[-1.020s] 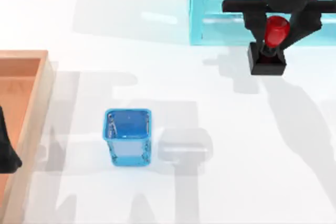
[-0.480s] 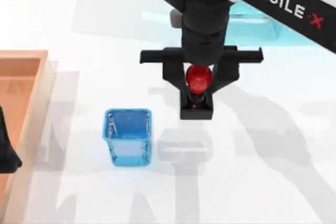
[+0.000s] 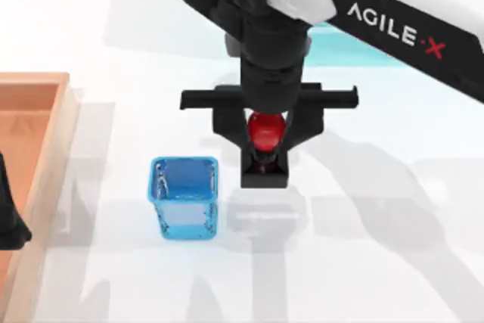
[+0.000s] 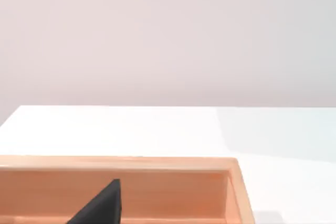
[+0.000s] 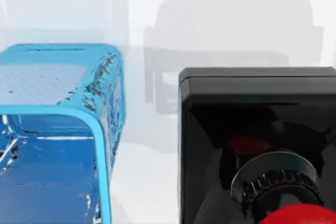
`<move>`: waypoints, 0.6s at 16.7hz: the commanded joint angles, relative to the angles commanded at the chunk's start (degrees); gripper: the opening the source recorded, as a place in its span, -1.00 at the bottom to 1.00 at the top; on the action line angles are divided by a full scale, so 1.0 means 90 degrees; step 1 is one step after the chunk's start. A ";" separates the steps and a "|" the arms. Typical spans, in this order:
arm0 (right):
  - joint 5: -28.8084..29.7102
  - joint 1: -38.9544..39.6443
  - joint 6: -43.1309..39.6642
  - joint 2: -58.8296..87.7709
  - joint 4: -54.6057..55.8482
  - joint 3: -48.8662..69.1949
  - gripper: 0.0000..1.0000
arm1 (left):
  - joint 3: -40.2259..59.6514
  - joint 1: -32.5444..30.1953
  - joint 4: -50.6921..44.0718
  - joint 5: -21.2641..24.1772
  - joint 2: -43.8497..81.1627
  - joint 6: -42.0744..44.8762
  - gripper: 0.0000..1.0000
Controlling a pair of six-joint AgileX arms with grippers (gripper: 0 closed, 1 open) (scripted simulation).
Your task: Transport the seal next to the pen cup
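The right gripper [image 3: 265,132] is holding the seal [image 3: 265,158] near the middle of the top view, its fingers pressing on the red knob. The seal is standing upright, knob up and black base down, just right of the pen cup [image 3: 184,197]. The left gripper [image 3: 9,217] is waiting at the lower left over the wooden tray [image 3: 53,141]; whether its fingers are apart, I cannot tell.

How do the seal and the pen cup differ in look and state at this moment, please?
The seal is opaque, a black block with a red knob; the pen cup is translucent blue and open-topped. The seal is smaller than the pen cup. The right gripper holds the seal, while the pen cup stands free on the table. Both have square outlines.
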 joint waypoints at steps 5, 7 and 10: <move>0.0001 0.0019 0.0002 -0.0018 0.0336 -0.0398 -1.00 | 0.0000 0.0000 0.0000 0.0000 0.0000 0.0000 1.00; 0.0010 0.0027 0.0001 -0.0025 0.0407 -0.0458 -1.00 | 0.0000 0.0000 0.0000 0.0000 0.0000 0.0000 1.00; 0.0010 0.0027 0.0001 -0.0025 0.0407 -0.0458 -1.00 | 0.0000 0.0000 0.0000 0.0000 0.0000 0.0000 1.00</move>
